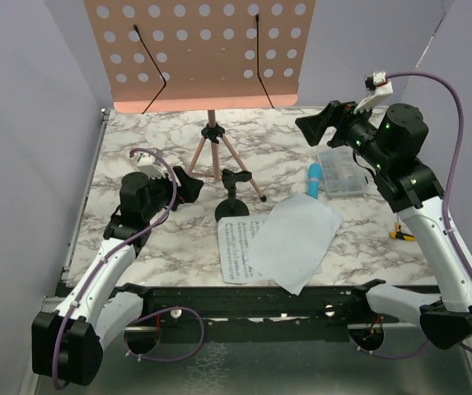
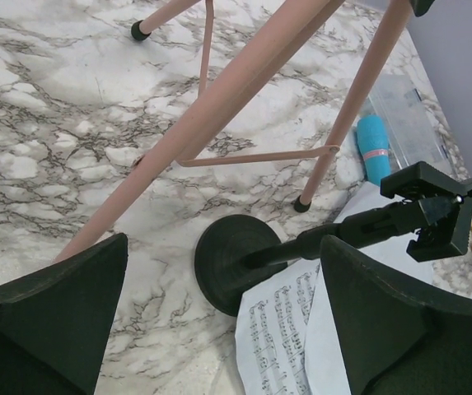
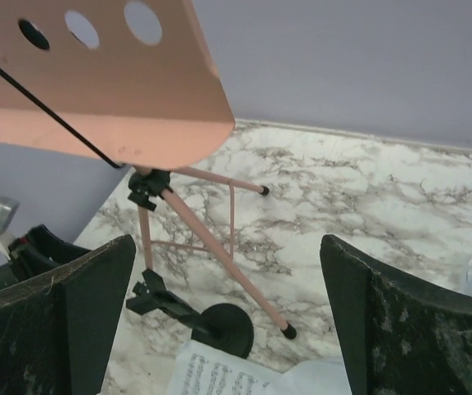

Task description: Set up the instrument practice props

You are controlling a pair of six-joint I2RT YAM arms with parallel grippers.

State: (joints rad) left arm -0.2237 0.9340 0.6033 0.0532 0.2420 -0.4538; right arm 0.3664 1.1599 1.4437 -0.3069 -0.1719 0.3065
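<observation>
White sheet-music page (image 1: 234, 248) shows printed staves, unreadable; left tool (image 1: 190, 188) and right tool (image 1: 315, 127) gape wide, empty.

Matt pink music stand (image 1: 211, 86), paper pages (image 1: 297, 234)

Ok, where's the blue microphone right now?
The blue microphone lies right of centre in the top view, beside the clear box, just beyond the sheet-music pages.

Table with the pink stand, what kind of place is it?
Likely a robot practice booth, not a music room: a marble-patterned table boxed by plain walls, robot arms bolted at its edge, a pink music stand.
</observation>
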